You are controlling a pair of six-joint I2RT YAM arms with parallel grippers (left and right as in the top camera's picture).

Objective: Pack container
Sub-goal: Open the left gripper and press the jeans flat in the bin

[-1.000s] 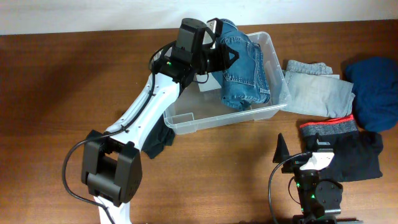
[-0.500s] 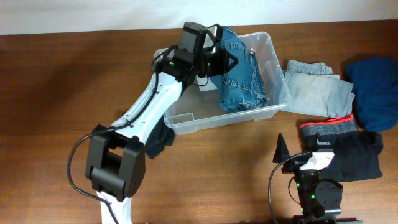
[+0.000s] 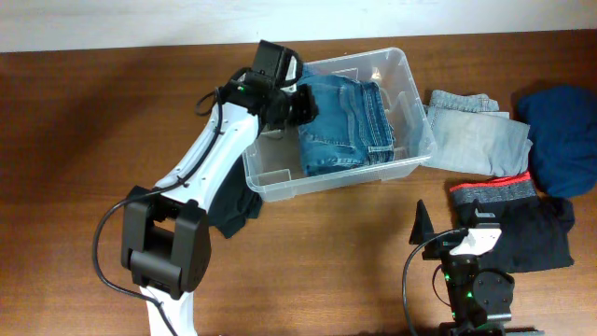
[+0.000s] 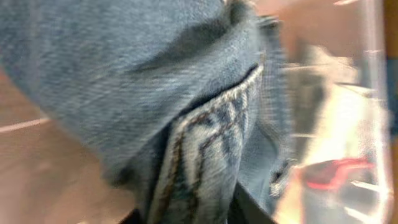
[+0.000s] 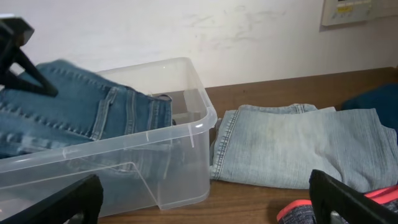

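Clear plastic container [image 3: 415, 154] at far middle of table [image 3: 93, 140], long side running left to right, a little skewed. Folded blue jeans [image 3: 340, 126] inside, filling middle and right part; left end of tub bare.

Left gripper [image 3: 300, 105] above container's left half, within the rim line, right against left edge of jeans. Container thus directly beneath and around it, far wall just beyond, near wall closer to the arm's base. Cannot tell whether clamped on denim or let go: fingers hidden from above, wrist view blurred and filled with denim pressed close.

Right gripper [image 5: 202, 180] held well above near right of table, well apart from container, aimed at its near right corner. Fingers spread wide, nothing between.

Pale jeans [image 3: 476, 135] flat just right of container, touching its right wall or nearly so. Navy cloth [image 3: 560, 140] at far right. Black garment with red and grey band [image 3: 513, 219] near right, beside right gripper. Dark cloth [image 3: 233, 210] under left arm, just near and left of container.
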